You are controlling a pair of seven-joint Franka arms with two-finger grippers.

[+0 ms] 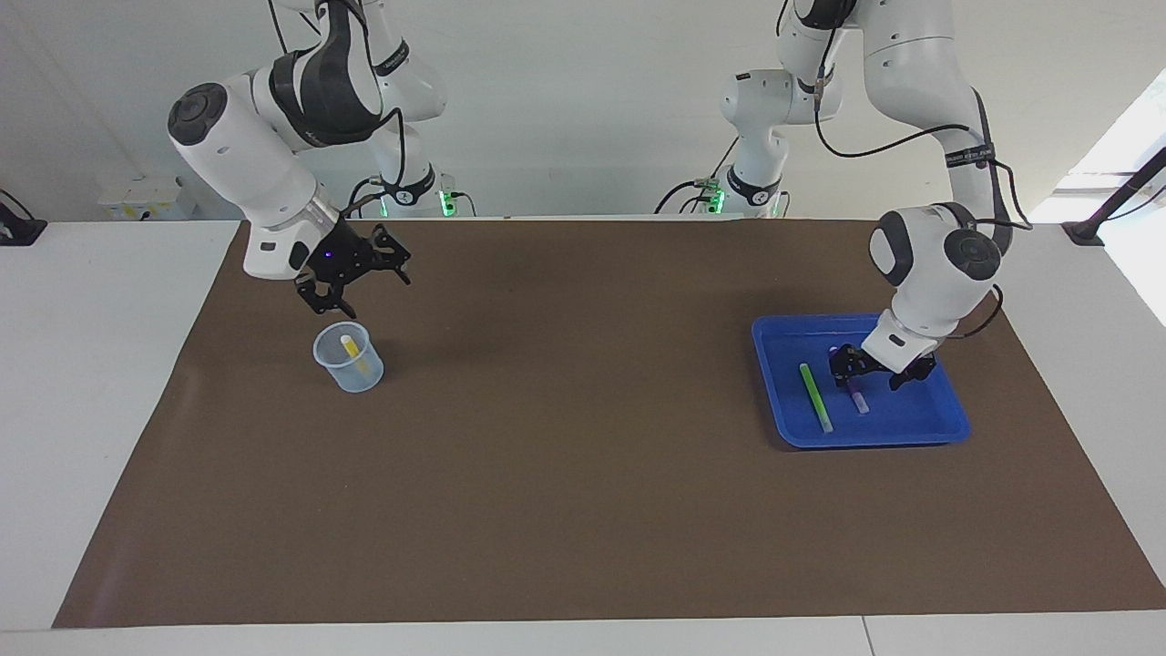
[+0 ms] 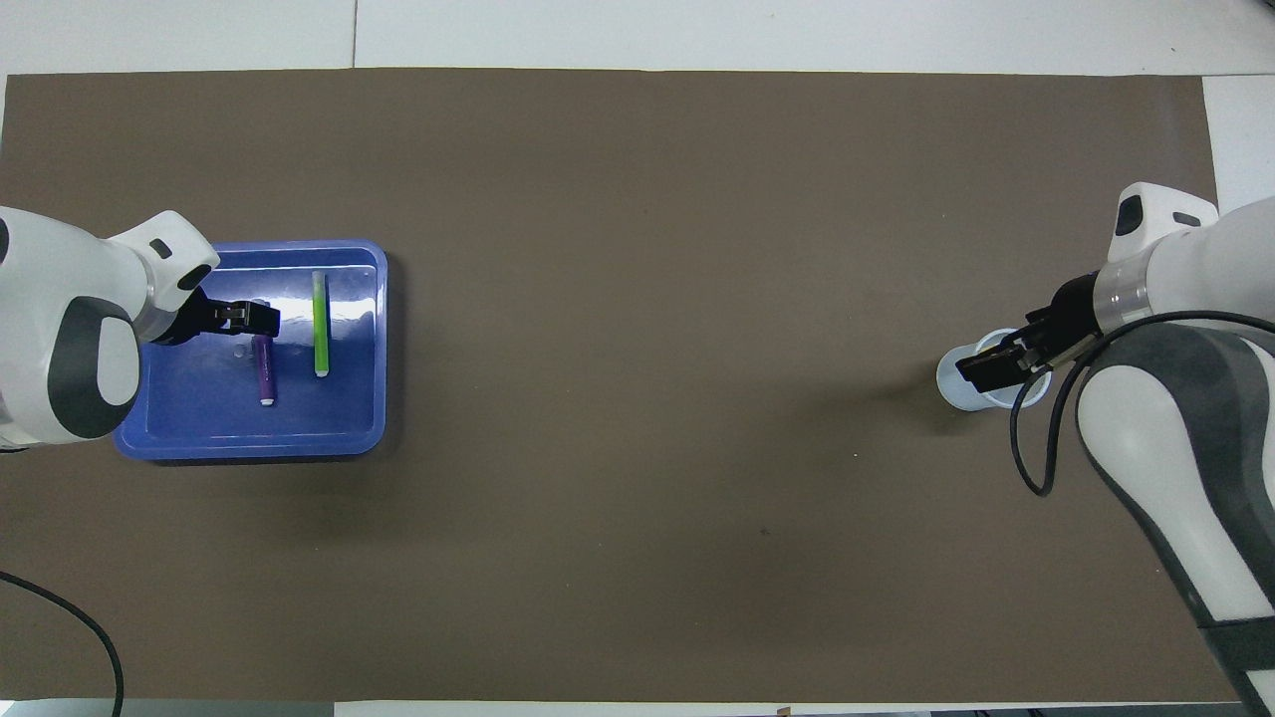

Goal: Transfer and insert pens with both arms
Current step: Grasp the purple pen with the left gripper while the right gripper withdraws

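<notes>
Three pens are in play, and only one has reached its goal. In the facing view the yellow pen leans inside the clear cup, at about nine o'clock on the brown mat. It rests slantwise because the cup is far wider than the pen. The right gripper hangs just above the cup's rim, at its twelve o'clock, with fingers spread wide and nothing between them. I judge this pen delivered.

At about three o'clock on the mat sits the blue tray, holding the green pen and the purple pen side by side, apart from each other. The left gripper is low in the tray over the purple pen's upper part. Its fingers are parted and seem to straddle the barrel, ready to pinch across it. The upper part of that pen is covered by the hand, so I cannot tell whether a finger touches it.

In the overhead view the tray lies at nine o'clock and the cup at three. The left gripper's tips sit over the purple pen's twelve o'clock end, with the green pen clear beside it. The right gripper covers the cup's mouth, so the yellow pen is hidden. Both arms are cut off by the frame's edges.
</notes>
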